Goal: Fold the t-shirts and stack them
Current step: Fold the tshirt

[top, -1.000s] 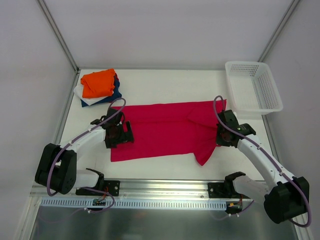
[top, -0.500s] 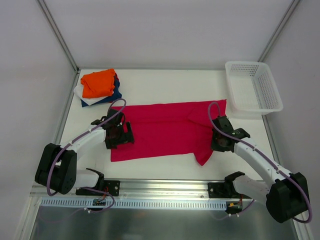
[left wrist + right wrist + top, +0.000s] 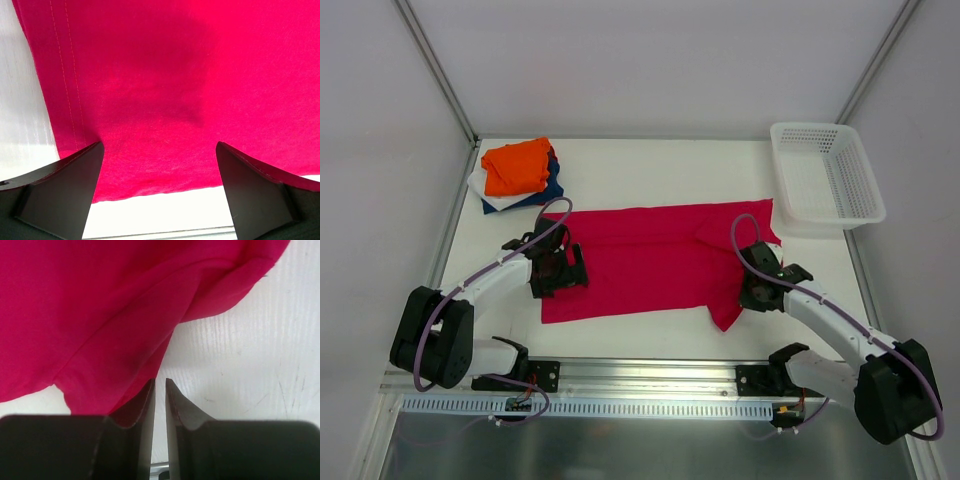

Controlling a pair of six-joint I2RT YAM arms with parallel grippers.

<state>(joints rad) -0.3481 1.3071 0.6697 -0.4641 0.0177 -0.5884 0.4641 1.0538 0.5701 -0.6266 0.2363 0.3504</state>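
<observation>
Crimson t-shirt [image 3: 640, 255] is spread flat on the table [image 3: 650, 175]; it is judged limp and light, best pinched at corners. Left gripper [image 3: 159, 146] is held wide open over it, right gripper [image 3: 160, 382] nearly closed at its edge.

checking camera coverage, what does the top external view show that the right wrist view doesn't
Only top external: the folded stack of orange, navy-blue and white cloth t-shirts at far left, the white plastic mesh basket at far right, and the left hand over the left end of the crimson-red cloth t-shirt.
Only right wrist: the right hand close up, fingers nearly together, white table showing in the thin gap.
Both: that red t-shirt and the table.
</observation>
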